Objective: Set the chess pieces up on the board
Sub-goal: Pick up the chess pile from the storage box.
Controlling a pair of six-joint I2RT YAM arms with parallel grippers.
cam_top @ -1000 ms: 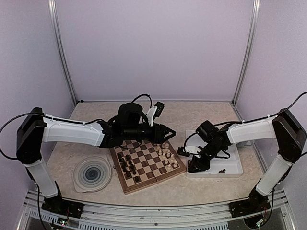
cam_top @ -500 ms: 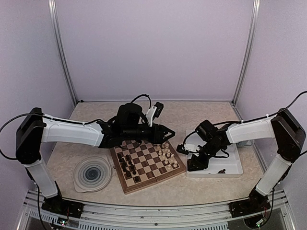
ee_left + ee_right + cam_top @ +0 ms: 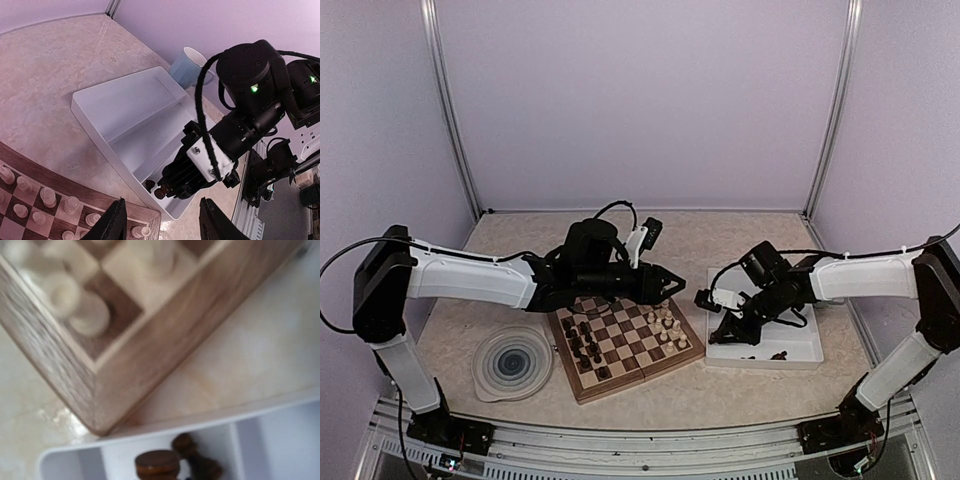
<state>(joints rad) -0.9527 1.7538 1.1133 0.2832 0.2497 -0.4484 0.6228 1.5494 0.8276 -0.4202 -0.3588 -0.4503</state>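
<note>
— Where's the left gripper [image 3: 667, 287]?
— Over the board's [image 3: 620, 386] far edge, fingers [image 3: 116, 220] half apart, empty.
— And the right gripper [image 3: 725, 336]?
— Down in the tray [image 3: 808, 345], tips at a dark piece [image 3: 160, 193]; gripped or not, I can't tell. On the board, dark pieces [image 3: 582, 340] stand left, pale pieces [image 3: 666, 325] right.

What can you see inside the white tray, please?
In the white tray, the front compartment holds a few dark chess pieces; the back one looks bare. The right gripper reaches in, covering whatever lies beneath it.
</note>
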